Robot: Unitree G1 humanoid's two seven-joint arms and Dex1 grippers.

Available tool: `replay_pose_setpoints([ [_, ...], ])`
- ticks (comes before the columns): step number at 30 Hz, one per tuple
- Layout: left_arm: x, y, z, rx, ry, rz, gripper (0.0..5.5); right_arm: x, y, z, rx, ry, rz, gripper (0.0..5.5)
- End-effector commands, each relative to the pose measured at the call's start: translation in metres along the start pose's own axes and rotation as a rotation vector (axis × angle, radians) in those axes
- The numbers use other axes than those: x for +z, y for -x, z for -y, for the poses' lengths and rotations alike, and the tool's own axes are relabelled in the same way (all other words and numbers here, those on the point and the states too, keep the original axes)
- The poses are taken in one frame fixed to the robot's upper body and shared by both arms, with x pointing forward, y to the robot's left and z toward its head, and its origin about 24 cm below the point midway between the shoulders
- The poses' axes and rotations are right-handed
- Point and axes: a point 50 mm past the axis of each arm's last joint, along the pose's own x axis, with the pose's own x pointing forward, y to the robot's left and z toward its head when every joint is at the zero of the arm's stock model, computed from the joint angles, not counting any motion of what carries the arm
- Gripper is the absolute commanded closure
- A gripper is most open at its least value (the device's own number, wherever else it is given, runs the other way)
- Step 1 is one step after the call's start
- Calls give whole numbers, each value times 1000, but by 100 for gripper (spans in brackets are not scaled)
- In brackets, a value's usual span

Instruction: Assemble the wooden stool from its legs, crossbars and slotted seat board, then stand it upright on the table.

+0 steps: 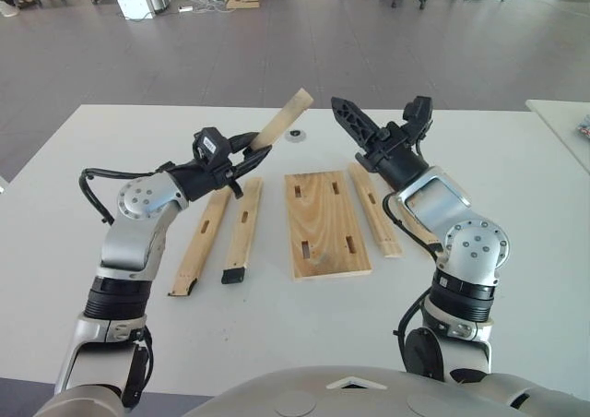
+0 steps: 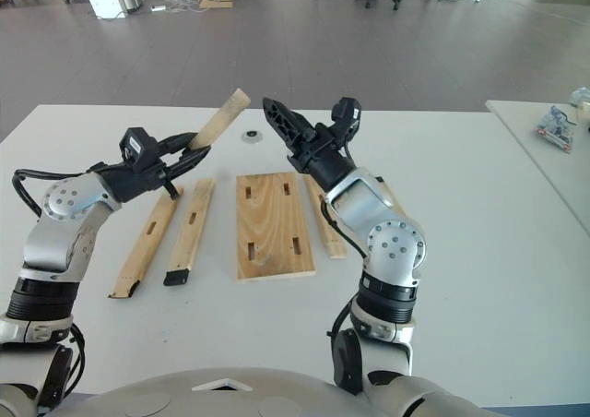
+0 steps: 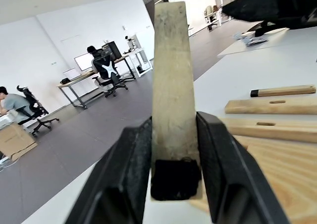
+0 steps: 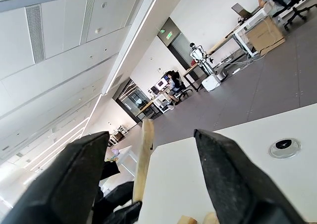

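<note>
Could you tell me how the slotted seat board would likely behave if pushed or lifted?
The seat board looks like a solid wooden plank, so probably stiff, not floppy. Lying flat on the smooth table, it would likely slide when pushed rather than tip or roll. Its low edge sits flush on the table, so lifting may be awkward.

Slotted seat board (image 1: 327,223) flat, legs (image 1: 242,228) either side, one leg (image 1: 281,120) aloft, tilted
</note>
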Motion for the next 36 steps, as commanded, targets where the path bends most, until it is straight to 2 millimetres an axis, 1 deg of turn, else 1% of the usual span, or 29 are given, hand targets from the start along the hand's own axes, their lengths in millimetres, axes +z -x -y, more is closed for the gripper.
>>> replay_pose_setpoints([
  [1, 12, -23, 21, -93, -2, 51, 422, -2, -1, -7, 13, 5, -26, 228],
  [2, 13, -25, 24, -103, 2, 59, 422, -2, -1, -7, 10, 2, -26, 228],
  [6, 16, -30, 34, -117, 14, 75, 422, 2, 0, -7, 16, 2, -9, 311],
  [13, 17, -30, 30, -83, 8, 81, 422, 9, 2, -1, -11, 15, 16, 451],
  [16, 17, -30, 30, -79, 7, 81, 422, 10, 3, 1, -21, 17, 22, 497],
  [19, 18, -32, 30, -47, 3, 93, 422, 11, 2, 2, -38, 25, 24, 508],
  [21, 16, -33, 29, -17, 46, 104, 422, 11, 2, 3, -51, 30, 31, 508],
  [22, 13, -31, 30, -26, 64, 95, 385, 14, 2, 5, -69, 47, 48, 508],
  [23, 7, -29, 27, 11, 80, 82, 379, 20, 3, 9, -111, 91, 73, 508],
  [25, -3, -22, 21, 72, 77, 43, 336, 33, 6, 21, -214, 200, 122, 508],
  [27, -13, -11, 14, 141, 57, 7, 333, 46, 17, 41, -359, 375, 142, 508],
  [29, -19, -4, 12, 187, 52, -13, 333, 51, 30, 58, -459, 520, 123, 508],
  [32, -23, 2, 11, 249, 50, -19, 333, 38, 45, 73, -513, 631, 46, 508],
  [36, -24, 3, 11, 280, 42, -24, 333, 17, 46, 78, -512, 692, -28, 508],
])
